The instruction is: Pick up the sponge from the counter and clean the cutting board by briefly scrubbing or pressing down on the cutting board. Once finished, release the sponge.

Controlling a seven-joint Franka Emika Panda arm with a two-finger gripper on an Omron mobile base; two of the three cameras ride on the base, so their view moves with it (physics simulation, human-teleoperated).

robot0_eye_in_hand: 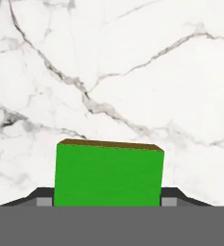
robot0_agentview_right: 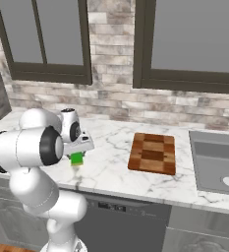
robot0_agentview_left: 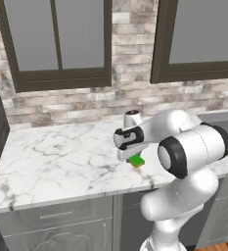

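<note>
Small rectangular sponge (robot0_eye_in_hand: 108,174), bright green on top with a yellowish-brown lower layer, clamped between the two dark finger tips of the white arm's gripper (robot0_eye_in_hand: 107,201), one tip pressed against each side of the block. Seen in the left base view as a green patch (robot0_agentview_left: 137,160) just below the gripper (robot0_agentview_left: 134,158), near the front edge of the wide white marble counter (robot0_agentview_left: 61,157) with grey veining. Same green block (robot0_agentview_right: 76,158) in the right base view, tucked under the hand (robot0_agentview_right: 77,155), close to the counter's front edge and toward its left end. Whether resting on the marble or raised just off it: cannot tell.

Flat reddish-brown wooden cutting board (robot0_agentview_right: 152,153), rectangular with darker and lighter squares, lying flat on the counter well apart from the sponge, to its right, between it and the grey sink basin (robot0_agentview_right: 218,162) at the right end. Grey cabinet drawers (robot0_agentview_left: 57,215) below the counter's front edge. Pale brick wall (robot0_agentview_right: 113,49) with two dark-framed windows (robot0_agentview_right: 42,39) behind the back edge.
</note>
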